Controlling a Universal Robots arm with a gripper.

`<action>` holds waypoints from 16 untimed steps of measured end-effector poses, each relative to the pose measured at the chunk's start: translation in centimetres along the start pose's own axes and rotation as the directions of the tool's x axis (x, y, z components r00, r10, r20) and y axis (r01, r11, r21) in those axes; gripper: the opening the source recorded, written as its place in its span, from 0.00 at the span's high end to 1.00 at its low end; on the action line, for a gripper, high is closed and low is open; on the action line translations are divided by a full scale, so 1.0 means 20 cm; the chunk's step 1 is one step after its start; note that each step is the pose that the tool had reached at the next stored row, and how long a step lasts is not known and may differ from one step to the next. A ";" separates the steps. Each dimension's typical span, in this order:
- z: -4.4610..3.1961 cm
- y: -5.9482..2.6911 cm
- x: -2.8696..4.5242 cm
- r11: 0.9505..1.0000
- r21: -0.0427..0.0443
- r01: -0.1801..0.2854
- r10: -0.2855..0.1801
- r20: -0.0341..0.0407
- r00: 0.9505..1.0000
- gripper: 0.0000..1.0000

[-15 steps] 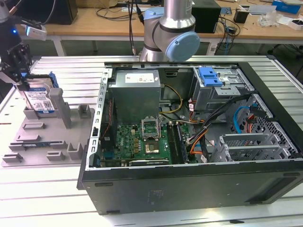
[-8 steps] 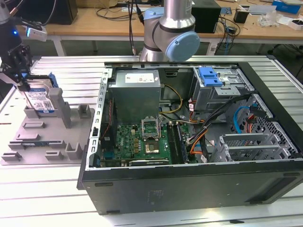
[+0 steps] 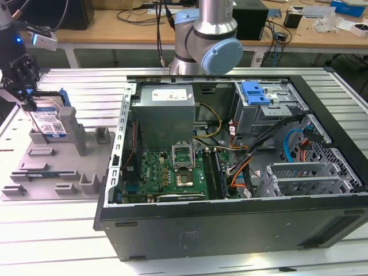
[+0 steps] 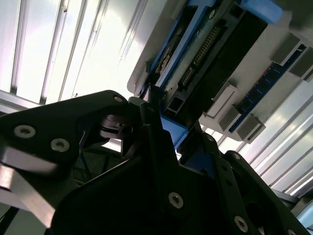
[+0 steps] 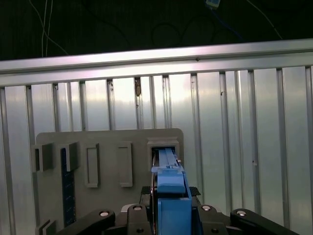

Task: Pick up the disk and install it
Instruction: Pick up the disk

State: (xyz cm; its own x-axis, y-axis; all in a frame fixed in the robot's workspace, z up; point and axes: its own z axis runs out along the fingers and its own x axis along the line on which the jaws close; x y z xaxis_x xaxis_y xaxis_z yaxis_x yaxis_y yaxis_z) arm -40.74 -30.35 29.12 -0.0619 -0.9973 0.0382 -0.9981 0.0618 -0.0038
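The disk (image 3: 49, 119), a silver drive with a white-and-blue label in a blue carrier frame, stands on edge in a slot of the grey fixture (image 3: 52, 167) at the exterior view's left. My gripper (image 3: 27, 96) is directly above it, with its black fingers down over the disk's top edge. In the first wrist view the blue carrier of the disk (image 5: 168, 178) sits tightly between the fingers of the gripper (image 5: 170, 196). The second wrist view shows the disk (image 4: 195, 54) edge-on, with one of the fingers (image 4: 152, 115) pressed against its blue frame.
An open computer case (image 3: 230, 144) lies at the centre and right, with a motherboard, cables and a blue-fronted drive bay (image 3: 256, 92) at its back. The arm's base (image 3: 213, 34) stands behind the case. The fixture (image 5: 107, 147) has several other slots and posts around the disk.
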 end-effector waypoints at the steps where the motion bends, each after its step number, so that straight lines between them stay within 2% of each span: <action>1: 0.000 0.000 0.000 1.000 0.000 0.000 0.000 0.000 1.000 0.63; 13: -0.002 0.000 0.000 1.000 0.000 0.000 0.000 0.000 1.000 0.63; 16: -0.017 0.000 0.001 1.000 0.001 0.000 0.000 0.001 1.000 0.63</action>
State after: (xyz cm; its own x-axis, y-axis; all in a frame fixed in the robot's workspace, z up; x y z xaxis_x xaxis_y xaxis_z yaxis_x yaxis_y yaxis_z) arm -40.73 -30.35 29.45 -0.0620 -0.9974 0.0377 -0.9981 0.0619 -0.0046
